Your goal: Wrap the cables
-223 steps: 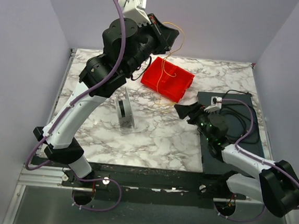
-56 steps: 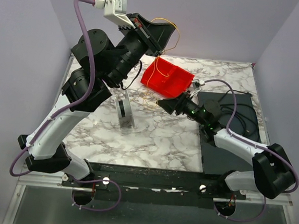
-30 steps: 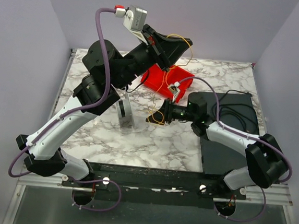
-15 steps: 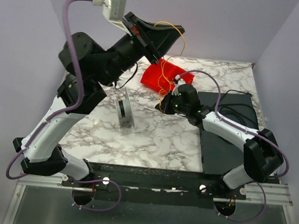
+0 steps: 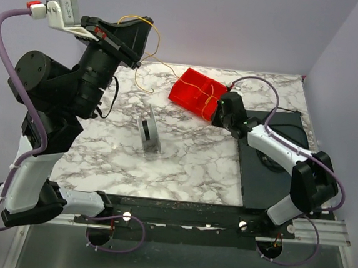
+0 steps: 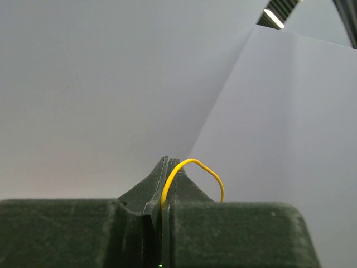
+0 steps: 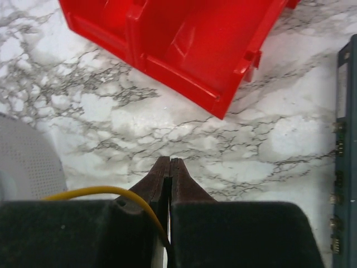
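The cable is one very thin yellow wire. My left gripper is raised high at the back left and is shut on the wire. In the left wrist view the wire arches out from between the closed fingertips of that gripper. From there the wire hangs down and runs right, over the red bin. My right gripper sits low beside the bin's right end. It is shut, and the wire enters between its jaws near their base, behind the closed tips of the gripper.
A grey upright stand with a black reel is on the marble table at centre-left. A black mat with a thicker black cord lies at the right. The red bin is just ahead of the right fingers.
The left arm swung up and to the left, carrying the wire with it. The right gripper closed on the wire and drew back from mid-table to the red bin's right end.
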Controlling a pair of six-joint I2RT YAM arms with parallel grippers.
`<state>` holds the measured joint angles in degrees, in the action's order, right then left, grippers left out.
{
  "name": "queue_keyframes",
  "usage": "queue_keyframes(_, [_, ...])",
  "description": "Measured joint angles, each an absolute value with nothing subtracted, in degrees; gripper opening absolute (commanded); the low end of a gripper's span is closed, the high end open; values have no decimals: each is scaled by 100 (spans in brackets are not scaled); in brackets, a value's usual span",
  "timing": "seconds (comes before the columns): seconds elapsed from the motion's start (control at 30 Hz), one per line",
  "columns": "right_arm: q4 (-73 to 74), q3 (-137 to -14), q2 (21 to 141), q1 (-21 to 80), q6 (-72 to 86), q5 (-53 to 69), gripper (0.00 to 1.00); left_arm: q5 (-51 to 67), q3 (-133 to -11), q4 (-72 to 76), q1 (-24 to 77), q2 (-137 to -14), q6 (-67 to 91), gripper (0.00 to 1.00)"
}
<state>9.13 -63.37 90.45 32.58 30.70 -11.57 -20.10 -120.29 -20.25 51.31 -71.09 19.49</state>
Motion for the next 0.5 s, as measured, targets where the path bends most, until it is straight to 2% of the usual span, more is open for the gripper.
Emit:
queue_keyframes(0.13, [956, -6337, 9045, 3052, 2985, -1332, 19, -2429, -11985, -2233, 4939, -7011, 1872, 0])
queue_keyframes(0.33, [985, -6392, 9100, 2799, 3009, -1549, 41, -2499, -11955, -2451, 4716, -6921, 1911, 0])
queue_keyframes(0.5, [1013, -6534, 9247, 2519, 3055, -1664, 49, -2506, -12060, -2679, 4528, -6908, 1951, 0])
